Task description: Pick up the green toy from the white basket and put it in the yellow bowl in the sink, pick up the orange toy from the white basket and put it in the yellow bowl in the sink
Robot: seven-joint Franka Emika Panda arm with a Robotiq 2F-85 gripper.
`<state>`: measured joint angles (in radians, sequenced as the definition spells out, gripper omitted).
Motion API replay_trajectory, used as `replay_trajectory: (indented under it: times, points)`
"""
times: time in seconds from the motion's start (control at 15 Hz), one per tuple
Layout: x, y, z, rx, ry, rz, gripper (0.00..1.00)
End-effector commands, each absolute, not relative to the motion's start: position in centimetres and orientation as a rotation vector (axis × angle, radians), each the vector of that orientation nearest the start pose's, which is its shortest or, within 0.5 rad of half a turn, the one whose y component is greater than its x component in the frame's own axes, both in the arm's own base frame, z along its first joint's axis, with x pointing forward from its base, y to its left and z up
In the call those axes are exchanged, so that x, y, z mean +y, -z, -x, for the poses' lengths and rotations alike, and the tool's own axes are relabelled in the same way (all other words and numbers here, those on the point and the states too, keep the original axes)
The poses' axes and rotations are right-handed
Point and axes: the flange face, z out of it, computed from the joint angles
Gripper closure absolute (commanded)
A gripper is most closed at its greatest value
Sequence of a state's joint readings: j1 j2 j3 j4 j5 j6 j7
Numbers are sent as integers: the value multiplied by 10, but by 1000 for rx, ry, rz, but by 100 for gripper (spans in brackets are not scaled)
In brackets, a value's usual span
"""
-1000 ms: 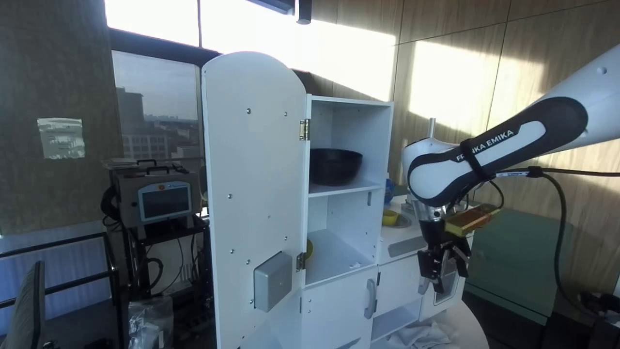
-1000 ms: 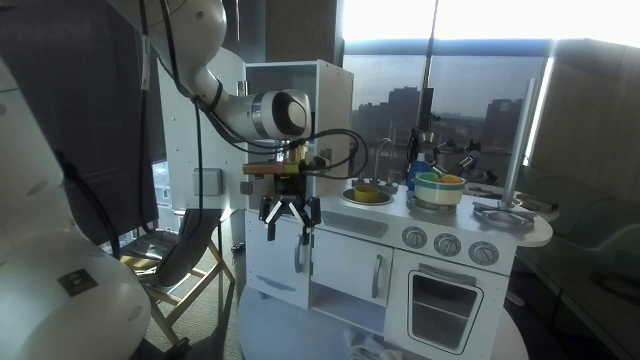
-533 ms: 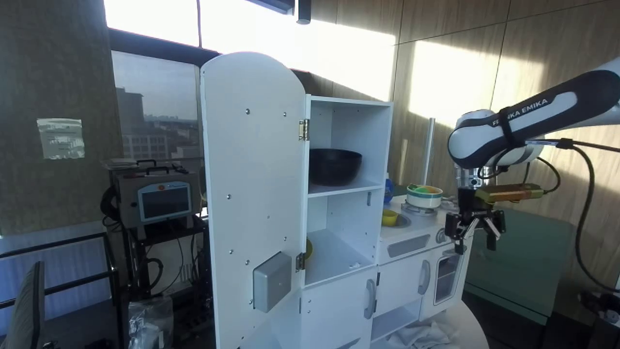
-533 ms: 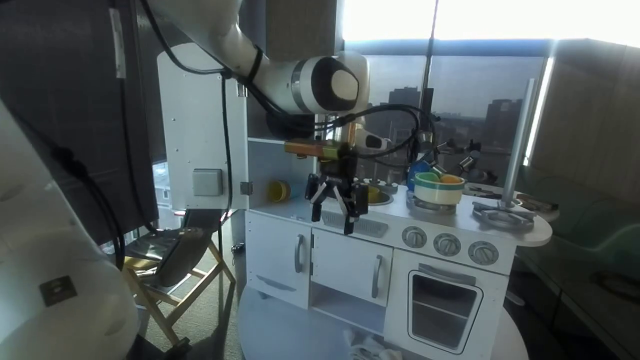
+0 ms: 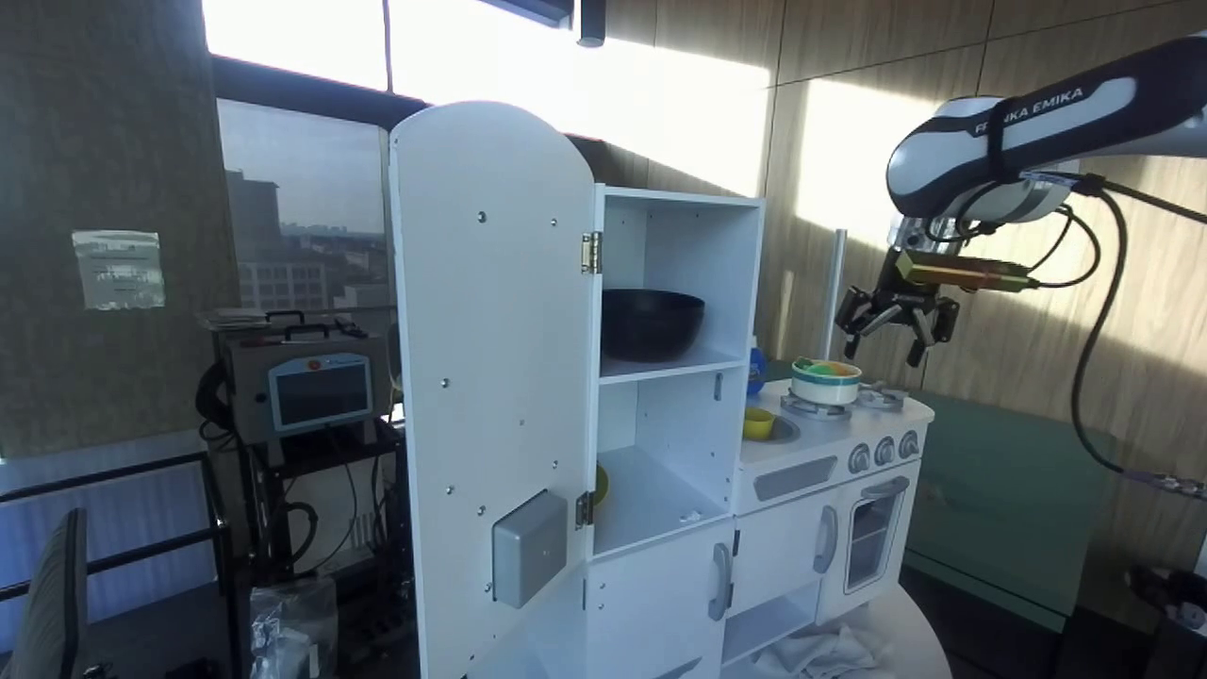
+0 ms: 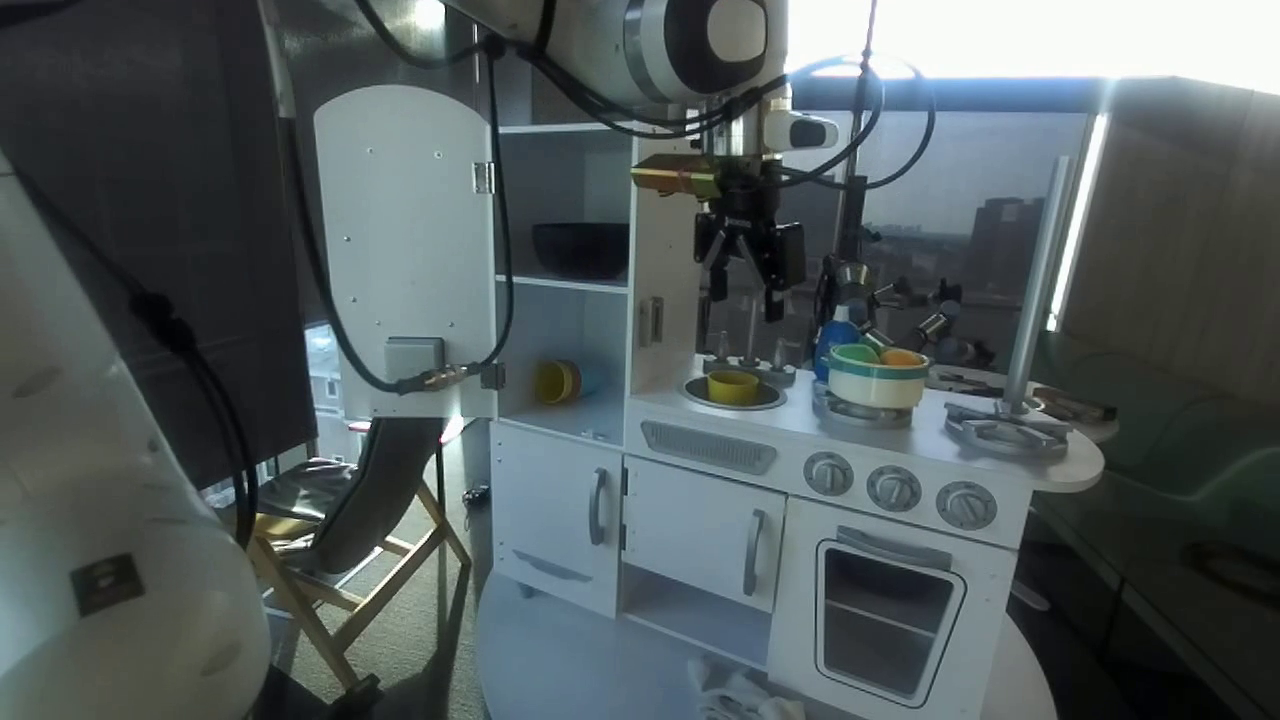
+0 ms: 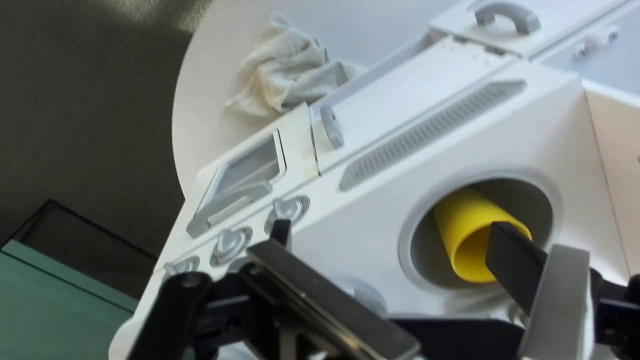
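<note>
The white basket (image 6: 877, 390), a round pot with a teal rim, stands on a stove burner. It also shows in an exterior view (image 5: 825, 389). The green toy (image 6: 857, 354) and orange toy (image 6: 902, 358) lie in it, just above its rim. The yellow bowl (image 6: 733, 390) sits in the round sink (image 6: 775, 399), upright in both exterior views (image 5: 757, 424). In the wrist view, the yellow bowl (image 7: 462, 220) is partly covered by a finger. My gripper (image 6: 746, 302) is open and empty, raised above the counter (image 5: 883, 352). The basket and toys are not visible in the wrist view.
A tall white cabinet with an open door (image 5: 490, 358) stands beside the sink, holding a black bowl (image 5: 653, 325) and a yellow cup (image 6: 556, 382). A blue bottle (image 6: 836, 340) is behind the basket. A metal pole (image 6: 1040, 290) rises from the stove. A cloth (image 7: 295, 65) lies below.
The gripper has risen well above counter height. It has moved away from the cabinet, toward the stove side. It stays open. The basket, toys and yellow bowl have not moved.
</note>
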<state>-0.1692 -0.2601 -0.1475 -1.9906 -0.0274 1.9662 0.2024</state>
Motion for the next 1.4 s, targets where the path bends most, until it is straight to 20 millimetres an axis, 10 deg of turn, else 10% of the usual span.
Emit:
replay_trajectory:
  times: [0.0, 0.67, 1.33]
  points:
    - [-164, -626, -541, 935, 574, 2951, 0]
    - [-194, -578, -635, 1092, 618, 2967, 0]
    - [-199, -545, -639, 1080, 594, 3046, 0]
